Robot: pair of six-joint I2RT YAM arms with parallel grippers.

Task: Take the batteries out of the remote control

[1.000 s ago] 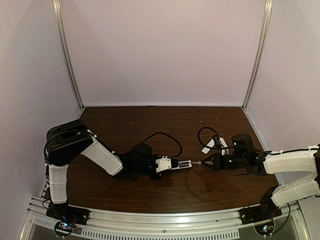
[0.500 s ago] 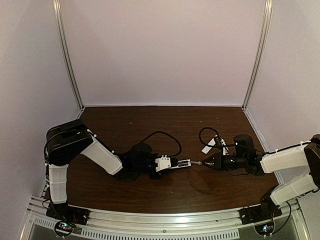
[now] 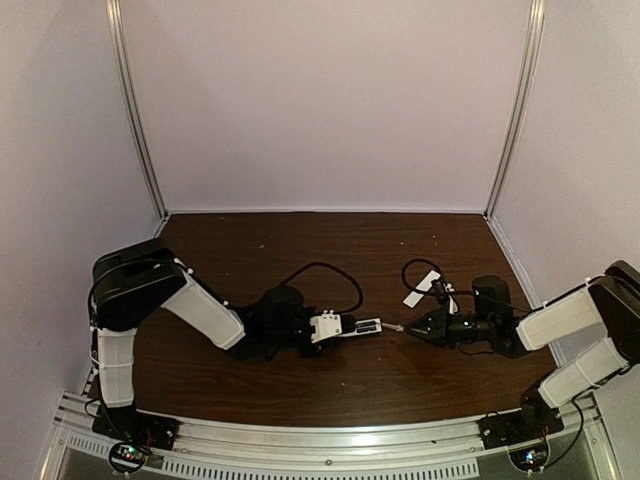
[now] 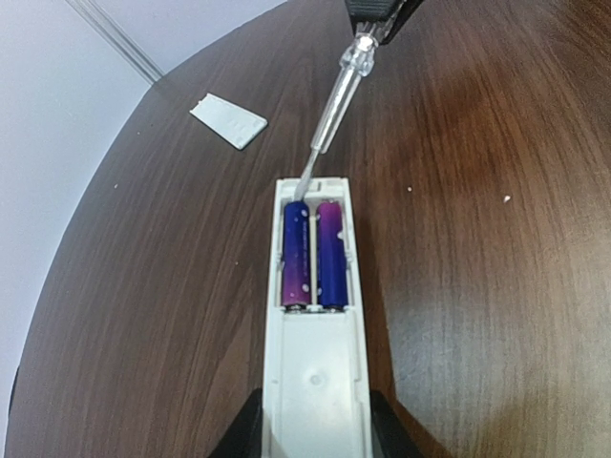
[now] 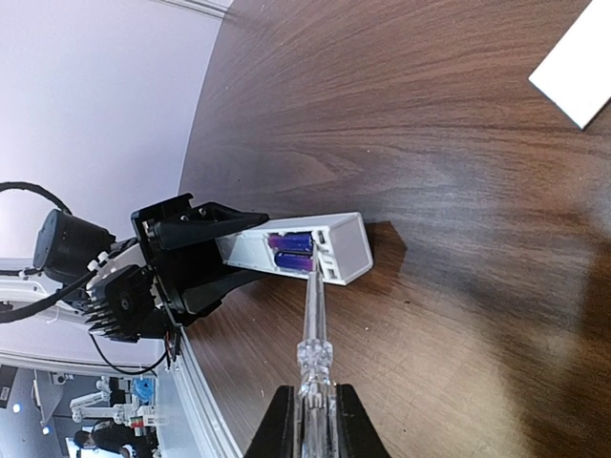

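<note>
The white remote control (image 4: 315, 382) lies lengthwise with its back open, and my left gripper (image 4: 315, 426) is shut on its near end. Two blue-purple batteries (image 4: 313, 253) sit side by side in the compartment. My right gripper (image 5: 307, 420) is shut on the clear handle of a small screwdriver (image 5: 312, 324). The screwdriver's tip rests at the far end of one battery (image 5: 294, 260), just inside the remote's end wall. From above, the remote control (image 3: 358, 327) and the screwdriver (image 3: 397, 327) form one line between the left gripper (image 3: 325, 328) and the right gripper (image 3: 420, 326).
A flat white cover strip (image 3: 417, 291) lies on the dark wooden table (image 3: 300, 380) just behind the right gripper; it also shows as the strip (image 4: 228, 121) and the strip (image 5: 573, 81). Black cables loop over the table behind both wrists. Pale walls enclose three sides.
The right arm's forearm and elbow have swung slightly inward and the wrist has shifted slightly. The screwdriver tip stays at the remote's end. The left arm has not moved.
</note>
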